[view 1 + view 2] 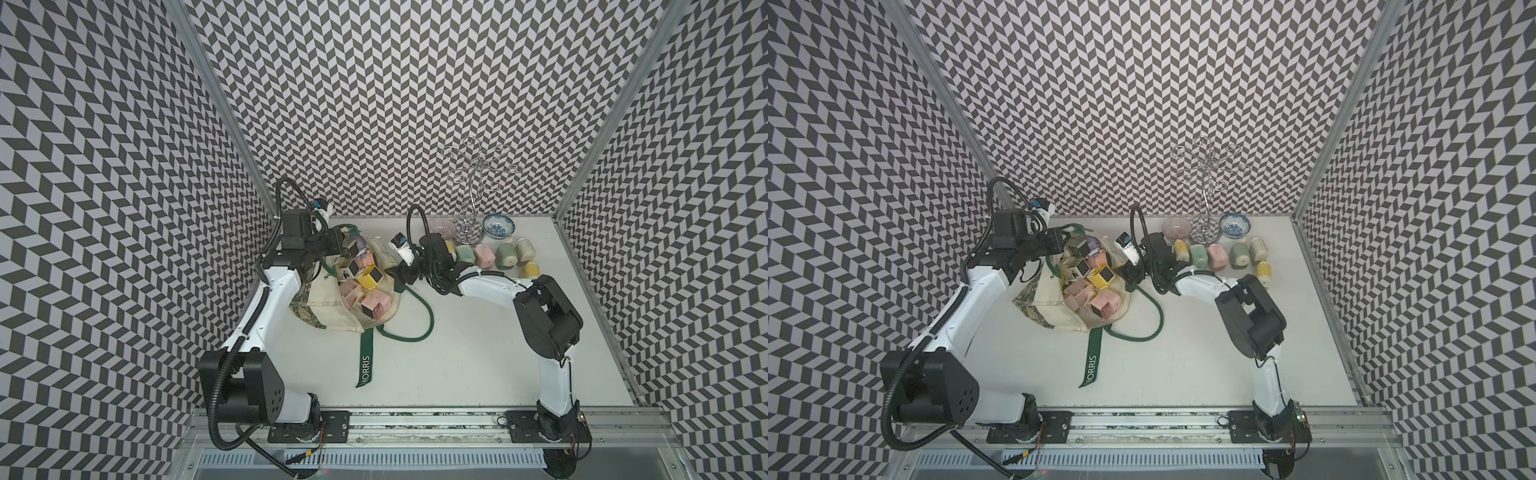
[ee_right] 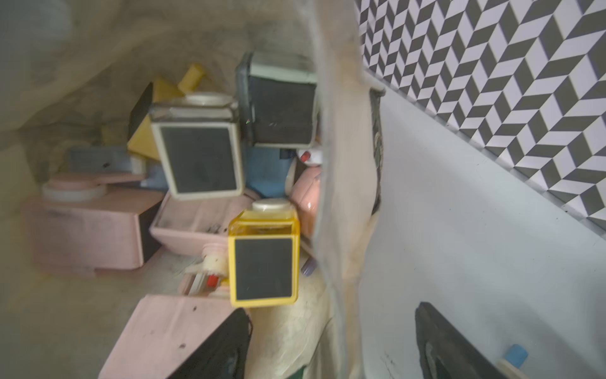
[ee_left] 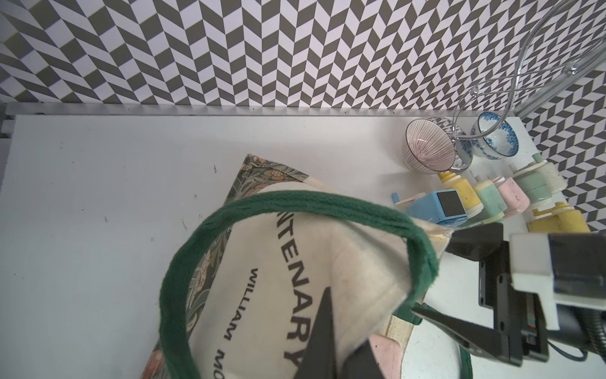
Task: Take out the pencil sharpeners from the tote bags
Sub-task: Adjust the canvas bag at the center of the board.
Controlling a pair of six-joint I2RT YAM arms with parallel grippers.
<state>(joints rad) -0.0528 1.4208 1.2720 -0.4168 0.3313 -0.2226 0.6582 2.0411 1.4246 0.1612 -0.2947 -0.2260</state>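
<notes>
The cream tote bag [image 1: 328,297] lies open on its side with several pencil sharpeners [image 1: 369,279] piled in its mouth. My left gripper [image 3: 331,347] is shut on the bag's canvas rim at the far side and holds it up. My right gripper [image 2: 331,347] is open and straddles the right rim. One of its fingers [image 2: 226,347] is inside beside a pink sharpener [image 2: 170,328], and the second is outside over the table. A yellow sharpener [image 2: 264,262] with a dark window sits just ahead. More sharpeners [image 1: 484,255] stand in a row at the back right.
A pink bowl [image 1: 442,227], a wire stand [image 1: 469,230] and a blue-patterned bowl [image 1: 498,226] stand along the back wall. A blue sharpener [image 3: 439,206] lies on the table by the bag. The green "MORRIS" strap [image 1: 365,361] trails toward the front.
</notes>
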